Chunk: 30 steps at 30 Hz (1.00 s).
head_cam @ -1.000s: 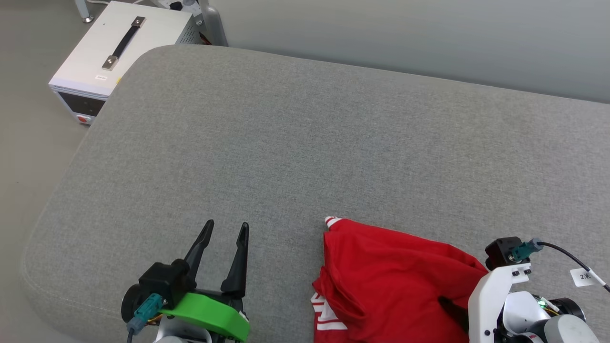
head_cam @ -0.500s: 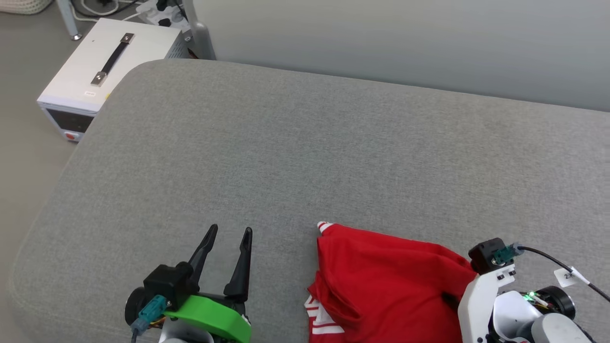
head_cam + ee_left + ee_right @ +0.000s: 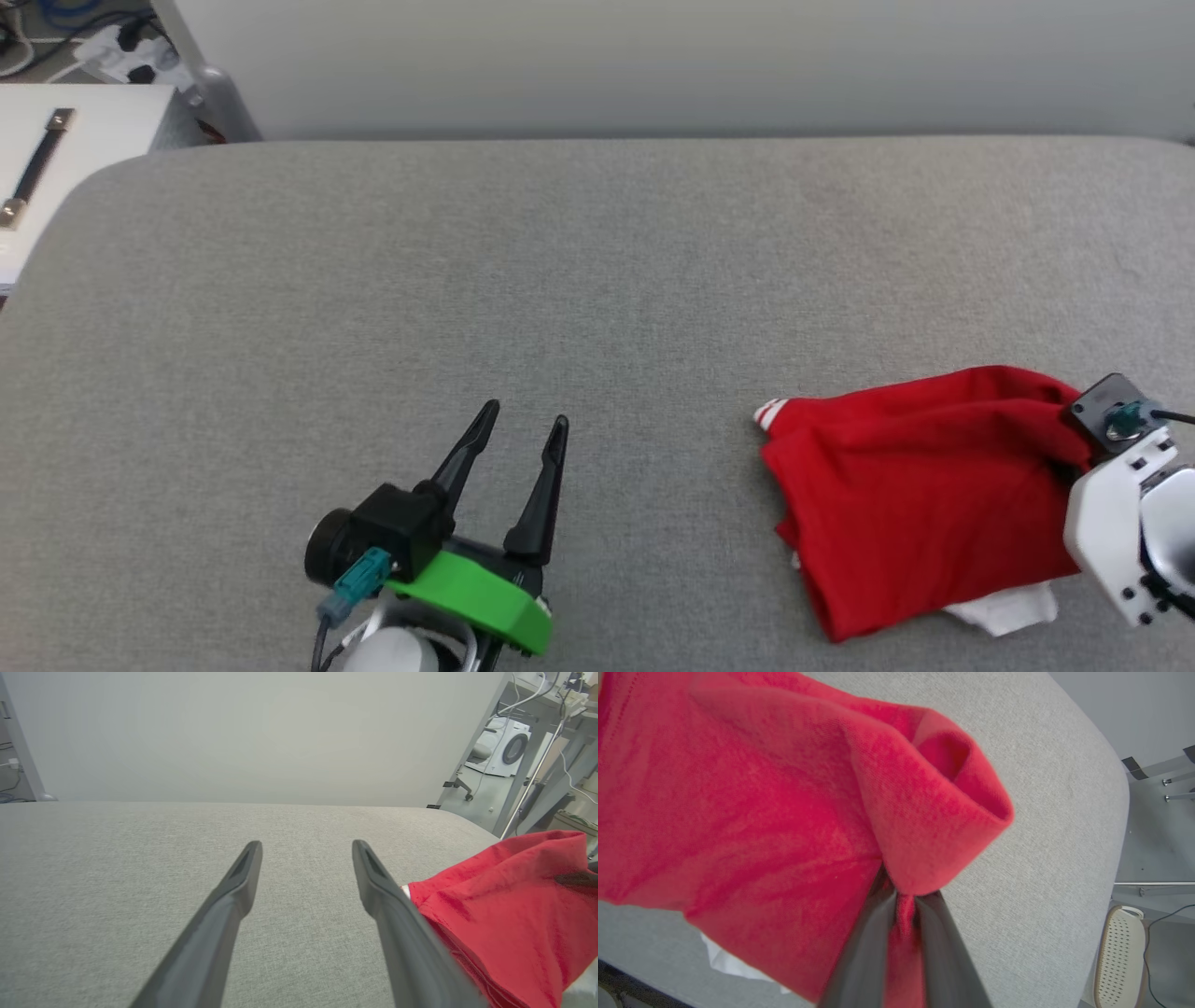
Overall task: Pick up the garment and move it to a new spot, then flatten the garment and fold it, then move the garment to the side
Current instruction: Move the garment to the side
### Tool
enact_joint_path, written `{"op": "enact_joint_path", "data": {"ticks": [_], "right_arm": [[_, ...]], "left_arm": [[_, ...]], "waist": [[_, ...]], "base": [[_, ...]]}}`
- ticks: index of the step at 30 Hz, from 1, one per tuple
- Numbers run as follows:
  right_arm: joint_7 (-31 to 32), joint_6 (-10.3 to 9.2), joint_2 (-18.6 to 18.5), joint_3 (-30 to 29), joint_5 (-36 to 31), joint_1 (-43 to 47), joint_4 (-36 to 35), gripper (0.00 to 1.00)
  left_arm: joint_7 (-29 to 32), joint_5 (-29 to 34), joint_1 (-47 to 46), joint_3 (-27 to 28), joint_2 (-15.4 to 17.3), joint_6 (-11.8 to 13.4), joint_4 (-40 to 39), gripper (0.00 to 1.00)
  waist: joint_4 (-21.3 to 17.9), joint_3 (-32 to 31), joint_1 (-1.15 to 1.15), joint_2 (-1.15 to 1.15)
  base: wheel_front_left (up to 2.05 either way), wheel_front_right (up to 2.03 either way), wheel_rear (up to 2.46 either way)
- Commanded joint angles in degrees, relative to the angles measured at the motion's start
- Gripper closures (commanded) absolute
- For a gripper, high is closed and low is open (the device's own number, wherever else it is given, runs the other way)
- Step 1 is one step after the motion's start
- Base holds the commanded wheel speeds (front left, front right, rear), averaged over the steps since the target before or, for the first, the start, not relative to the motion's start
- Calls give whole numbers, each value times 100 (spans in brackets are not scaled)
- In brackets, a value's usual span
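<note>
Grey cushion [image 3: 467,261] held the bunched garment [image 3: 896,485] near its front right edge, pinched tight by the right gripper [image 3: 903,896], while the left gripper [image 3: 526,415] was wide and empty, so flattening and folding were not done.

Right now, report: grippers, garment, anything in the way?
Right gripper shut on the garment, pinching a bunched fold. Left gripper open above the grey cushion, apart from the cloth. Nothing seen in the way.

Head view: looked down onto the grey cushion [image 3: 597,280], wall [image 3: 653,65] at top.
Left wrist view: sat low, faced along the cushion toward the wall.
Right wrist view: held close against the garment [image 3: 738,788] (weave visible).
Shared: cushion and garment, all three views.
</note>
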Motion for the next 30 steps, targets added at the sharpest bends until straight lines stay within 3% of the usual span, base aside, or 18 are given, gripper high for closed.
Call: {"op": "enact_joint_path", "data": {"ticks": [1, 7, 15, 21, 30], "right_arm": [[-68, -5, -222, 22, 14, -164, -29, 100], [-665, -5, -1061, 11, -182, -544, 361, 100], [-1434, -5, -1531, -429, -681, -1044, 1359, 100], [-2143, -5, -1252, -1260, -1229, -1812, 2452, 100], [-2485, -5, -809, -1740, -1405, -2173, 3303, 100]], "left_arm": [[-34, 63, -203, -87, -28, -17, -42, 0], [-34, 266, -788, -534, -11, -18, -143, 0], [-34, 669, -1643, -1033, 108, -18, -319, 0], [14, 911, -2173, -1207, 140, -17, -586, 0], [81, 908, -2327, -1211, 177, 39, -858, 0]], "waist": [[-516, 561, 0, 0], [-906, 1274, 0, 0], [-1190, 2202, 0, 0], [-1275, 2811, 0, 0], [-1149, 3039, 0, 0]], "base": [[0, 0, 0], [0, 0, 0], [0, 0, 0], [0, 0, 0], [0, 0, 0]]}}
